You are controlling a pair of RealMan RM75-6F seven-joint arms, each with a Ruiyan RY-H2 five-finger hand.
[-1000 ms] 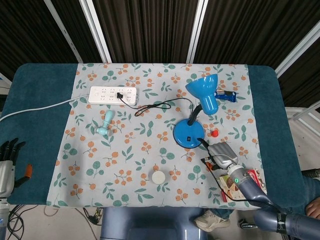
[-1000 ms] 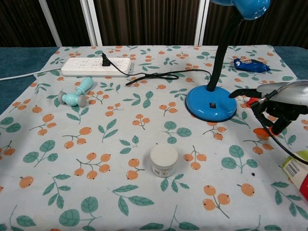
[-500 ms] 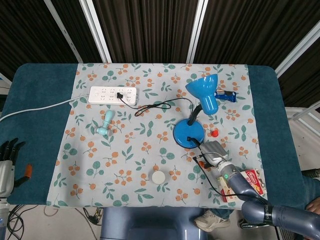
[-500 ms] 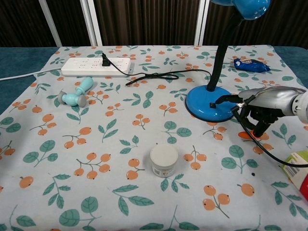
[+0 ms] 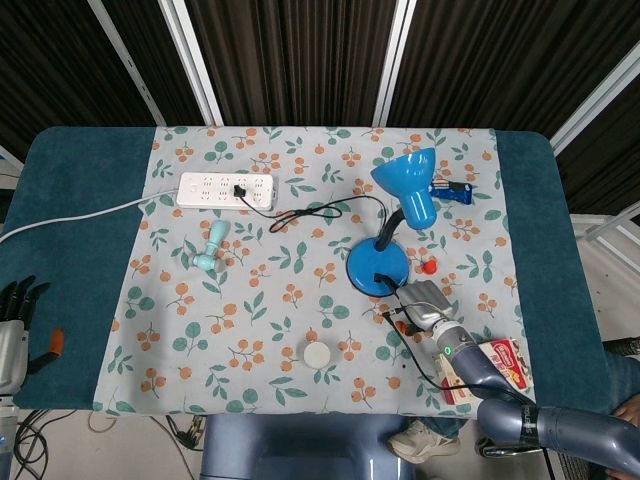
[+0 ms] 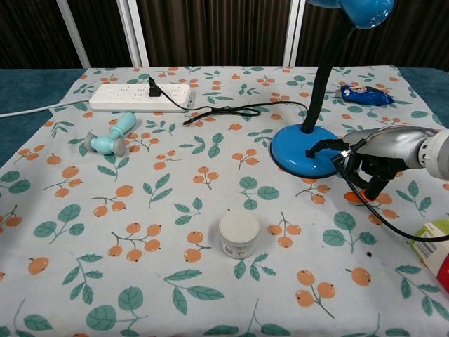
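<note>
A blue desk lamp stands at the right of the floral cloth, with its round base (image 5: 377, 268) (image 6: 305, 156) and its shade (image 5: 408, 185) tilted to the right. My right hand (image 5: 420, 305) (image 6: 372, 160) hovers just beside the base on its near right. One finger stretches out and touches the top of the base near its small black switch, while the other fingers are curled under and hold nothing. My left hand (image 5: 15, 318) rests at the table's near left edge, off the cloth, fingers apart and empty.
The lamp's black cable (image 5: 310, 212) runs to a white power strip (image 5: 226, 188) (image 6: 140, 97) at the back left. A teal handheld object (image 5: 210, 247) lies left, a white jar (image 5: 318, 355) (image 6: 239, 234) near the front. A blue packet (image 5: 452, 190), a small red piece (image 5: 429, 266) and a snack pack (image 5: 490, 365) lie on the right.
My right hand has moved left and slightly down, from just right of the lamp base closer to it, where its outstretched finger now touches. The left hand has stayed put.
</note>
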